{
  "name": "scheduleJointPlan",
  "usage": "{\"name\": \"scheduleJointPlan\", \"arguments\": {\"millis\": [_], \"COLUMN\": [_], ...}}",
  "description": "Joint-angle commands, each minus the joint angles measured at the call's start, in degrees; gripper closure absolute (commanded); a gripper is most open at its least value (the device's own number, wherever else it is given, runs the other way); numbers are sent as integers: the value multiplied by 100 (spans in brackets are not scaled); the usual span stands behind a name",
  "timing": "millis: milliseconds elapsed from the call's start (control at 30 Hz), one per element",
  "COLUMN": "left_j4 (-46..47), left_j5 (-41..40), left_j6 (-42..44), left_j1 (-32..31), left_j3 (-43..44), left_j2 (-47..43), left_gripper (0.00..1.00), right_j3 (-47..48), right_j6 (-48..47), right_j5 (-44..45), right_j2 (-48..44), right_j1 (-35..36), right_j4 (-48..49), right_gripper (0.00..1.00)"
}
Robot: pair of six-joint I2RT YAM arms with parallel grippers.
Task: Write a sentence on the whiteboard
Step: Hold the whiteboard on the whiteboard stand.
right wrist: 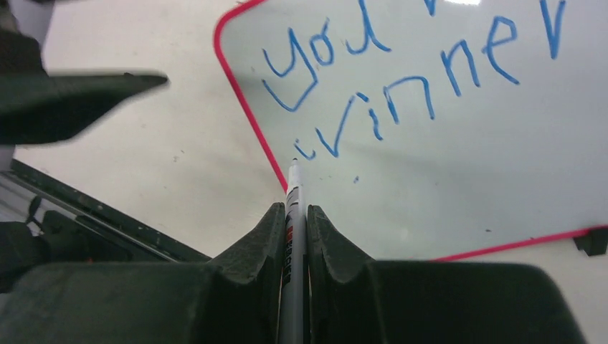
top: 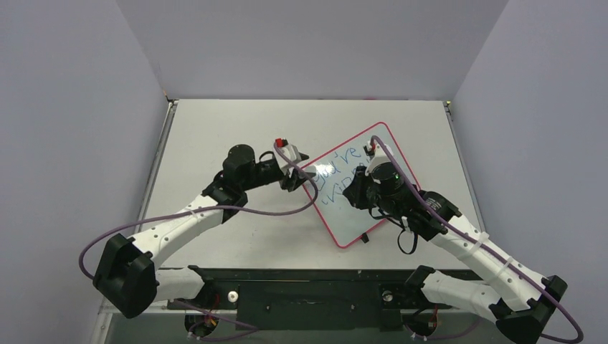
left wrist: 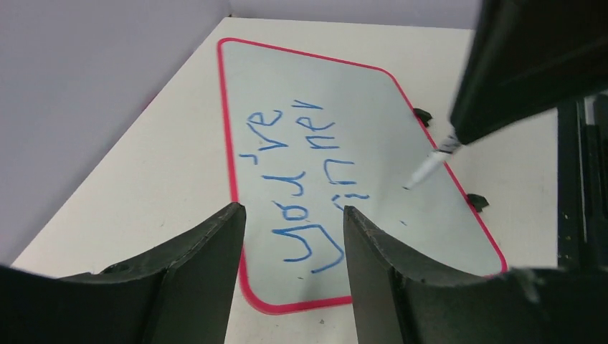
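Black fingers of the right end effector (right wrist: 295, 209) fill the near part of its wrist view, pressed together on a white pen (right wrist: 293, 188) that sticks out between them, tip pointing far. That tip sits over the whiteboard (right wrist: 444, 179) just inside its pink-red near-left edge, close to the start of the lower line of writing. Whether it touches the surface cannot be told.

Blue marker makes up the sentence (right wrist: 401, 86), slanted and uneven. Its upper line reads "you've" and its lower line "winner", with a small stroke and dot ahead of that word.

From above, the whiteboard lies on the pale worktop (top: 215, 143), right of centre and turned so one corner points far. At the board's left corner hovers the left end effector (left wrist: 294, 213), fingers spread apart, with the frame and the first letters showing in the gap. One black foot (right wrist: 592, 241) pokes out from the board's near-right edge.
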Motion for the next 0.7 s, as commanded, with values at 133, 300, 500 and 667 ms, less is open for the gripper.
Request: {"name": "scheduleJointPlan", "arguments": {"millis": [133,300,500,667], "left_j4": [227,-449,-516,-816], "left_j5": [543,898,1103,1297], "left_j6": [-2453,-2882,-3502,-3861], "left_j1": [676,852,1026,1093], "left_j3": [965,1684,2052,2443], "left_j2": [1085,1726,2318,2794], "left_gripper": [50,50,51,54], "right_j3": [-630,-800,-836,-825], "right_j6": [-56,-14,-35,-88], "right_j5": [696,814,856,922], "right_j2": [-416,-551,-543,-524], "right_j1": [29,81,124,152], "right_j4": [-328,-337,-328,-323], "right_gripper": [100,100,100,100]}}
